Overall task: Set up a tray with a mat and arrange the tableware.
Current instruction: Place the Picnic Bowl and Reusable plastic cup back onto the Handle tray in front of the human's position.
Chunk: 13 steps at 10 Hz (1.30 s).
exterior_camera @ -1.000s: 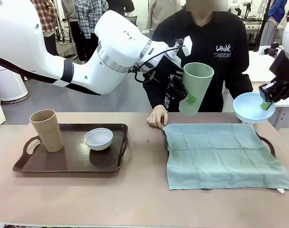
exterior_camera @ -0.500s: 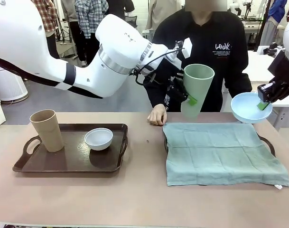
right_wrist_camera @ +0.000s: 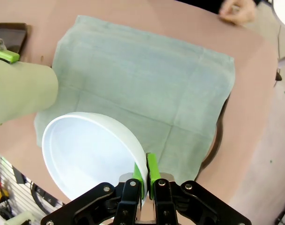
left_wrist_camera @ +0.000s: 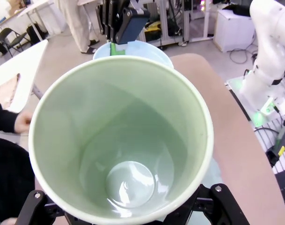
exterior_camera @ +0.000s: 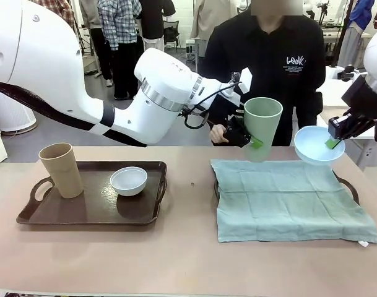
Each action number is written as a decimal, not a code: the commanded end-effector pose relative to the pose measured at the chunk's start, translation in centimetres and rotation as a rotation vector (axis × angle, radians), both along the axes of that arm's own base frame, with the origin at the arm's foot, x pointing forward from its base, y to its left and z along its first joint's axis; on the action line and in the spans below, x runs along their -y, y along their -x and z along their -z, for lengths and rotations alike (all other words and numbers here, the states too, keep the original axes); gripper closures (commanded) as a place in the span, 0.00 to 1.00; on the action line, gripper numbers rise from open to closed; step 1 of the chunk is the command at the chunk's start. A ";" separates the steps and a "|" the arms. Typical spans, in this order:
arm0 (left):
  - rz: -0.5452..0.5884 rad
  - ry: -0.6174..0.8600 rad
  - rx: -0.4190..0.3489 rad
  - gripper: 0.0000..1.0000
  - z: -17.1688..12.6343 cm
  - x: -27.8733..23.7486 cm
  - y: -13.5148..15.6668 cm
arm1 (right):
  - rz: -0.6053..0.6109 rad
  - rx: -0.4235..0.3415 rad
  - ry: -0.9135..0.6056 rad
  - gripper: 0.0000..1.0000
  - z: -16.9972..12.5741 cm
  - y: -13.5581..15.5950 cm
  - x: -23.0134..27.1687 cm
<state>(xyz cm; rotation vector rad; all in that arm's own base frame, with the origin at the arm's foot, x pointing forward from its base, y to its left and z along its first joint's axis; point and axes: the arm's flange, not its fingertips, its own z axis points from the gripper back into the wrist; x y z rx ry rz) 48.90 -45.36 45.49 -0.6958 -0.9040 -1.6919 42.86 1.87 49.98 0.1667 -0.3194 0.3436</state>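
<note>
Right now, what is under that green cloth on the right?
A dark tray: its handles poke out at the cloth's left and right edges. The rest of the tray is covered, so anything else lying under there cannot be seen.

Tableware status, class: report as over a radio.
Left pincer holds pale green tumbler aloft. Right pincer pinches rim of light blue bowl. Both by mat far edge.
</note>
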 end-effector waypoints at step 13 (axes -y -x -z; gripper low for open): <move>-0.006 -0.012 -0.137 0.15 8.9 0.0 -1.8 | -0.061 -0.197 -0.002 0.95 10.0 -2.5 1.2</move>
